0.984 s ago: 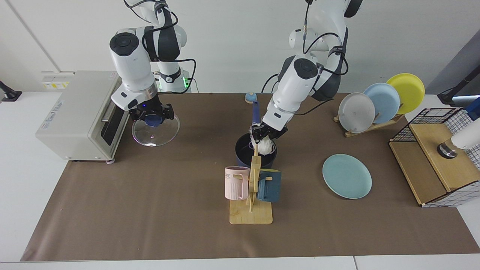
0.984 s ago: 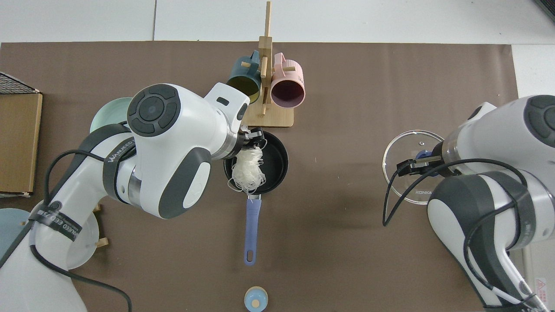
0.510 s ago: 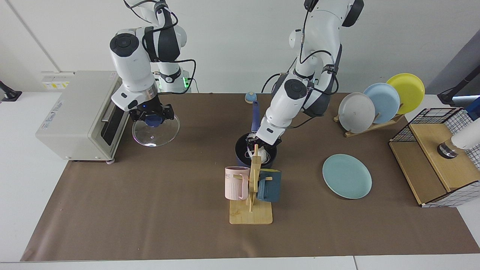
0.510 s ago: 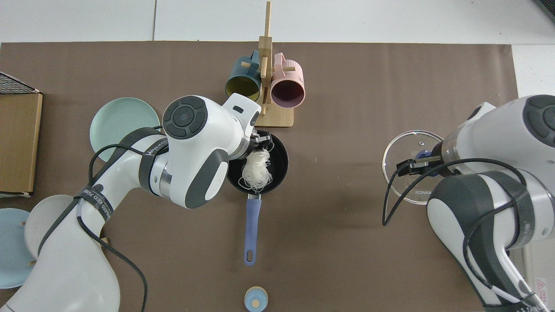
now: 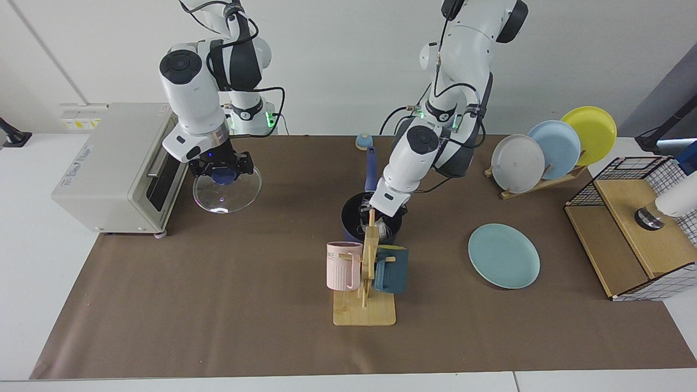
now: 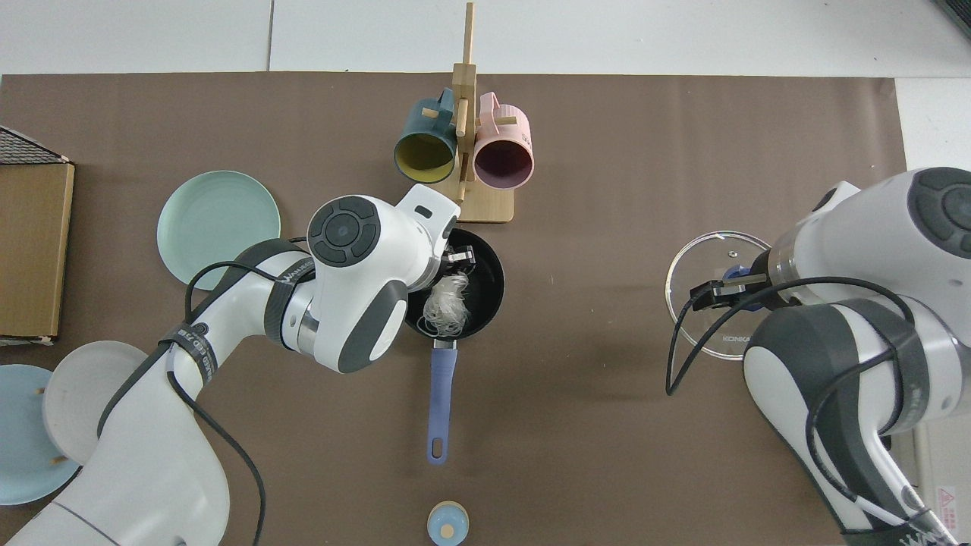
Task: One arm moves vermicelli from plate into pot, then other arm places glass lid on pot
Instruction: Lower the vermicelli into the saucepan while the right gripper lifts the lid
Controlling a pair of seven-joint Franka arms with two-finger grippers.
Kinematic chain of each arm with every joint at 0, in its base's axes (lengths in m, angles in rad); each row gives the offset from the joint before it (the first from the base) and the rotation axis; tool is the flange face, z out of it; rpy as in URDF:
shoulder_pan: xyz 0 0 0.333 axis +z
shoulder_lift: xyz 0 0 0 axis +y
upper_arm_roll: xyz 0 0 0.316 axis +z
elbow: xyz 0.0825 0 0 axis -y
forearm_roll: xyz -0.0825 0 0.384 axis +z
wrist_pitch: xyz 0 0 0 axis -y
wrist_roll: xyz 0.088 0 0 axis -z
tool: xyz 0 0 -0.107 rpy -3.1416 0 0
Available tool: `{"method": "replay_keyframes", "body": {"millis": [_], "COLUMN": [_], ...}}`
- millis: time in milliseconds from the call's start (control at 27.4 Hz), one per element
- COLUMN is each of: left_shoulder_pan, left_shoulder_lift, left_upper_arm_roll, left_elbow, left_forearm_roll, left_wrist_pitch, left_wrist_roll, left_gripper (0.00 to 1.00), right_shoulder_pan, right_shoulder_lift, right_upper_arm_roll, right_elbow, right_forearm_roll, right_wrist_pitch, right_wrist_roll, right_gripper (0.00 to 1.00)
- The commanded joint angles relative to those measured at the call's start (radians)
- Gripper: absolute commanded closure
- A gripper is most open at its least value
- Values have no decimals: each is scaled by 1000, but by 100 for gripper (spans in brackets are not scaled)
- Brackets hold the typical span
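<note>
The left tool point(image 6: 454, 256) is reaching down inside the pot point(image 6: 489, 267) at mid-table, with the vermicelli point(image 6: 444, 302) lying in the pot just beside it; whether its fingers are gripping cannot be told. The right tool point(image 5: 222, 173) is clamping the blue knob of the lid point(image 5: 239, 191) near the toaster oven point(image 5: 111, 163). The plate point(image 5: 503, 256) is sitting bare, well apart from the pot.

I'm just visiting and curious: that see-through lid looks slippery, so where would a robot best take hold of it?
By the blue knob at the centre of the glass lid, coming straight down from above. The lid is a broad, shallow dome offering little else to pinch, and the knob stands up from it. The right end effector is already at the knob, from above.
</note>
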Motion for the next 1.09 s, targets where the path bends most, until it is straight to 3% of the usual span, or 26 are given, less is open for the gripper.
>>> {"method": "replay_keyframes", "body": {"millis": [0, 36, 255, 620, 802, 1057], "left_shoulder_pan": [-12, -12, -4, 11, 12, 52], "left_shoulder_lift": [-15, -18, -43, -141, -221, -331], "left_upper_arm_roll": [2, 0, -1, 46, 137, 270], "left_elbow": [-17, -12, 23, 236, 262, 261], "left_forearm_roll": [24, 22, 21, 10, -14, -87], "left_wrist_pitch": [24, 15, -63, -396, -514, -642], "left_wrist_roll": [-35, -34, -32, 15, 158, 414], "left_gripper": [6, 1, 1, 0, 0, 0], "right_shoulder_pan": [-12, -12, -12, -12, -11, -9], "right_shoulder_lift": [-9, -9, -9, 0, 8, 37], "right_upper_arm_roll": [27, 29, 56, 132, 179, 305], "right_elbow": [-14, -15, -34, -38, -52, -25], "right_forearm_roll": [32, 40, 45, 43, 43, 35], "right_wrist_pitch": [24, 33, 58, 90, 135, 169], "right_wrist_roll": [8, 14, 59, 177, 270, 460], "right_gripper": [95, 95, 95, 95, 95, 96]}}
